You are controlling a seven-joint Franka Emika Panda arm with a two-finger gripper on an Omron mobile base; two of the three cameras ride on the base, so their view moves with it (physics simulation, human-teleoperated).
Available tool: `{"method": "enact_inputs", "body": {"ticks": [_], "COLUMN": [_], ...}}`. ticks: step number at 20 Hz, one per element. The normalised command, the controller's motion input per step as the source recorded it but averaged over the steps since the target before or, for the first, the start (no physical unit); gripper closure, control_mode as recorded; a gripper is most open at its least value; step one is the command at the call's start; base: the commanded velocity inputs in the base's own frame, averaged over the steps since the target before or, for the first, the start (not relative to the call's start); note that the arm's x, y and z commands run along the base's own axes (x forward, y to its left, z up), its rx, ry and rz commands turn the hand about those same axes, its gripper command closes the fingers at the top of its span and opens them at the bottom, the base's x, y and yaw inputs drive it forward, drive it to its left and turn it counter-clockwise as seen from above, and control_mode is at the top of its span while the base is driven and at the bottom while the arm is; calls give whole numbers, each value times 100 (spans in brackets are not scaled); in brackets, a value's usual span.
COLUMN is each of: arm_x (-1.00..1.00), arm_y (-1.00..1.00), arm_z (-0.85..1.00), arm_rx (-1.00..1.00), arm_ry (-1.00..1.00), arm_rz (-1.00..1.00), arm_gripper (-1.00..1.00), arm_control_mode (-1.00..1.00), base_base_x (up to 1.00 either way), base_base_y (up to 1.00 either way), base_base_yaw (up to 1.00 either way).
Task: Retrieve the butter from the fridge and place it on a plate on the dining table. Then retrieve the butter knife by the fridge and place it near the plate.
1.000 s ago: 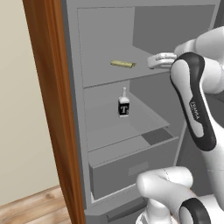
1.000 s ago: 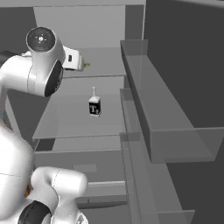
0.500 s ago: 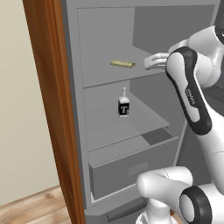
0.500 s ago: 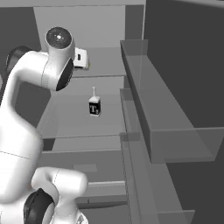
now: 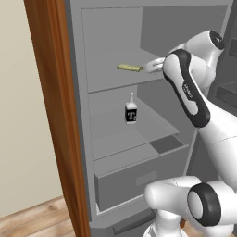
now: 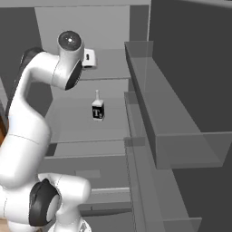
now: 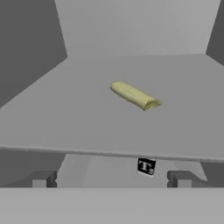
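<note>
The butter (image 7: 134,96) lies flat on the upper shelf (image 5: 115,82) of the open fridge (image 5: 76,115), alone there, its long axis running diagonally across the hand view. It sits towards the middle of the shelf, well back from the front lip. On the shelf below stands a small white bottle (image 5: 131,111) with a dark label — not wanted, and low enough to be out of the way.

The gripper (image 5: 155,66) is at the shelf's level, just to the right of the stick and not touching it. Its fingers (image 7: 43,178) stand spread wide, holding nothing, and the butter lies ahead of them, roughly centred between the two tips.

The step in hand looks to be the reach for the grasp. To do it well, I would turn the wrist so the fingers close across the stick's narrow width rather than along its length, then advance level with the shelf — low enough to straddle the butter, but without scraping the shelf surface. The stick is slim and likely soft, so a gentle, centred pinch should serve best; an off-centre closure could spin it away towards the back wall.
</note>
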Motion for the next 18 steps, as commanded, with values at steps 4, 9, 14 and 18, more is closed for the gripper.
{"method": "enact_inputs", "body": {"ticks": [4,9,14,18], "arm_x": [52,51,56,50], "arm_y": [0,6,19,9], "arm_z": [6,-3,-10,-4], "arm_rx": [-16,-6,-3,0], "arm_ry": [8,14,7,0], "arm_rz": [4,4,0,0], "arm_gripper": [-100,-100,-100,-100], "arm_control_mode": [-100,-100,-100,-100], "base_base_x": [0,0,0,0], "base_base_y": [0,0,0,0], "base_base_yaw": [0,0,0,0]}}
